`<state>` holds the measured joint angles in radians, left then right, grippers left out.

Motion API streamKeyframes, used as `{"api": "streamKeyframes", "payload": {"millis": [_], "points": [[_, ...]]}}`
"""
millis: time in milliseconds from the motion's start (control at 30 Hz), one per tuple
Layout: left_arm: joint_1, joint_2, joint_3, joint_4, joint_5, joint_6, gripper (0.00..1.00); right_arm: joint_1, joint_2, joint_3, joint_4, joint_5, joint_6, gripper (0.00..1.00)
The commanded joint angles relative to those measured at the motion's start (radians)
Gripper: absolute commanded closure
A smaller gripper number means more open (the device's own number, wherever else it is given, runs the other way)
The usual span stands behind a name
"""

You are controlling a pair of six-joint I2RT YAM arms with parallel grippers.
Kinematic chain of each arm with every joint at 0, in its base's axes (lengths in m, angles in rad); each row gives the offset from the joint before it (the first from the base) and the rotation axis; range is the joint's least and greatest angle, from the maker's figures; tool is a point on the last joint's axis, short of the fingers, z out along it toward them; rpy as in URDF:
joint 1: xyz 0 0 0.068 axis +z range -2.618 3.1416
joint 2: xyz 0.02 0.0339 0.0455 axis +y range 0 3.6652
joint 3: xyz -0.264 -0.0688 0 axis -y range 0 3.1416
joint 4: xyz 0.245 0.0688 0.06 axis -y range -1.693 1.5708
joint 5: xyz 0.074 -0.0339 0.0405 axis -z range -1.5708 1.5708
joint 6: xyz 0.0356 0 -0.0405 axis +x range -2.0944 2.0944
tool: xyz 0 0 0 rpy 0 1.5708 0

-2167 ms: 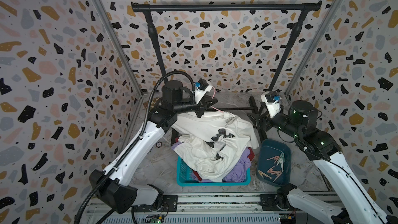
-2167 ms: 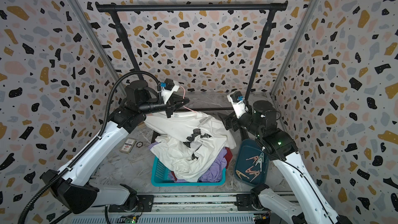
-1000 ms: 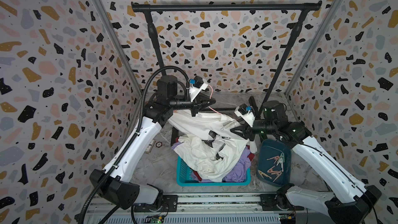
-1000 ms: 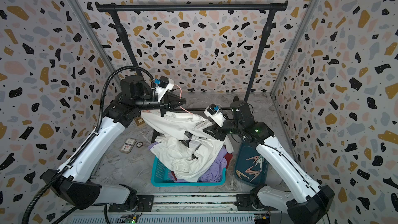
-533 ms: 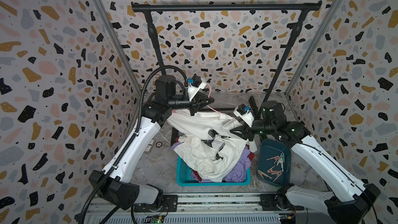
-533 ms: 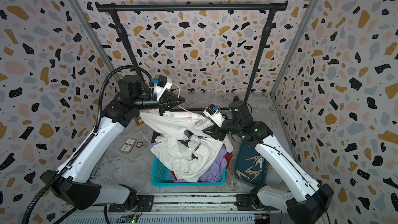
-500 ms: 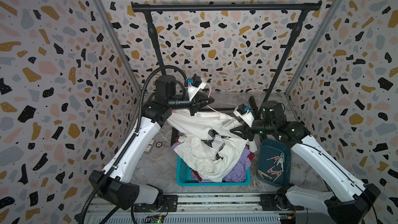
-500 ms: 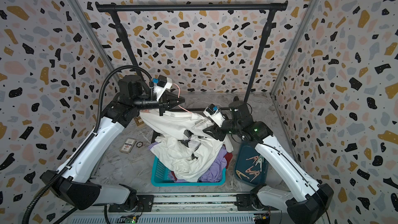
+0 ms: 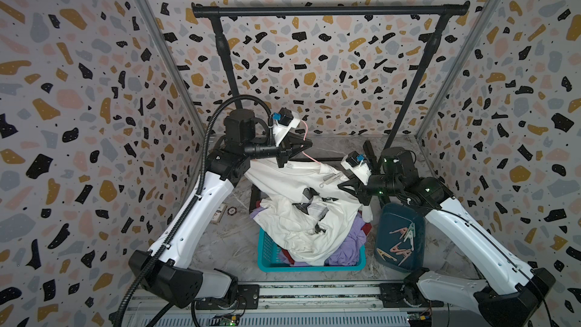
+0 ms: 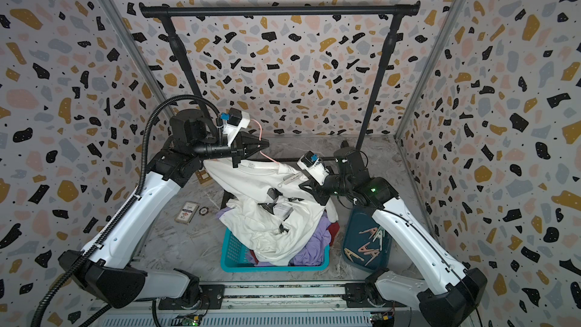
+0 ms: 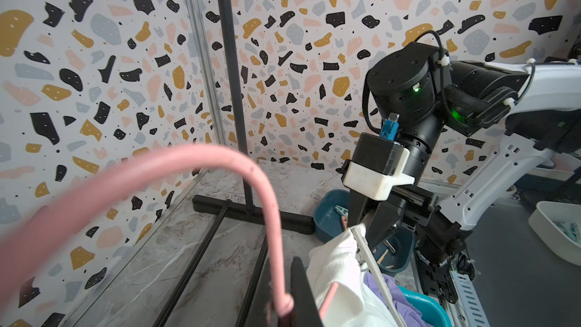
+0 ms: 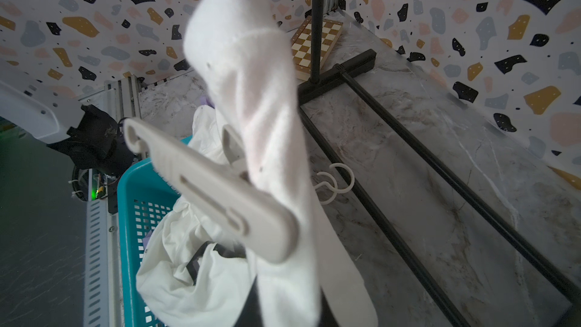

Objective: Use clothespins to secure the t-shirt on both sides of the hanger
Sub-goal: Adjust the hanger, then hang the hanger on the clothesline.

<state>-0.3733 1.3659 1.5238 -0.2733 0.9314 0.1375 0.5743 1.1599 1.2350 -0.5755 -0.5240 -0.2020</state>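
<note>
A white t-shirt point(image 9: 292, 177) point(image 10: 251, 174) hangs on a pink hanger point(image 11: 270, 202), its lower part heaped in the basket. My left gripper point(image 9: 306, 146) point(image 10: 265, 145) point(image 11: 281, 284) is shut on the hanger's hook and holds it up. My right gripper point(image 9: 341, 185) point(image 10: 301, 187) point(image 12: 283, 303) is shut on the shirt's right shoulder, with white cloth between its black fingers. One pale clothespin point(image 9: 330, 179) point(image 10: 290, 179) point(image 12: 213, 196) is clipped on that shoulder, just ahead of the right gripper. Several loose clothespins point(image 9: 402, 240) point(image 10: 367, 243) lie in the dark bin.
A teal basket point(image 9: 267, 253) point(image 10: 232, 250) of clothes stands at the front centre, a dark blue bin point(image 9: 390, 218) to its right. The black clothes rail point(image 9: 330, 11) spans the back, its base bars on the floor. A card box point(image 9: 220, 215) and a chessboard point(image 12: 317, 42) lie at the left.
My right arm swung in from the right to the shirt's right shoulder, and its jaws have now closed on the cloth. The left arm lifted the hanger slightly, then held still.
</note>
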Motion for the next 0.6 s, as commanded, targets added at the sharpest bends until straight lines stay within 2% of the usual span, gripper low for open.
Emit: {"api": "streamKeyframes", "payload": {"millis": [0,67,100,233,333,400,567], "points": [[0.005,-0.049,-0.046,0.199,-0.060,-0.078,0.99,0.005,-0.008,0.047,-0.021,0.002,0.013,0.92],[0.000,-0.053,-0.059,0.213,-0.081,-0.082,0.98,0.006,-0.006,0.057,-0.015,0.002,0.023,0.94],[-0.003,-0.055,-0.060,0.213,-0.093,-0.084,0.94,0.006,-0.004,0.060,-0.011,0.002,0.029,0.96],[-0.005,-0.053,-0.061,0.211,-0.119,-0.083,0.67,0.017,0.004,0.097,-0.010,0.020,0.041,1.00],[-0.006,-0.053,-0.066,0.217,-0.149,-0.089,0.27,0.021,0.004,0.134,-0.011,0.060,0.047,1.00],[-0.006,-0.055,-0.079,0.243,-0.227,-0.124,0.02,0.023,-0.007,0.154,0.002,0.121,0.059,1.00],[-0.006,-0.034,-0.013,0.112,-0.404,-0.131,0.01,0.022,0.008,0.249,-0.022,0.253,0.080,1.00]]}}
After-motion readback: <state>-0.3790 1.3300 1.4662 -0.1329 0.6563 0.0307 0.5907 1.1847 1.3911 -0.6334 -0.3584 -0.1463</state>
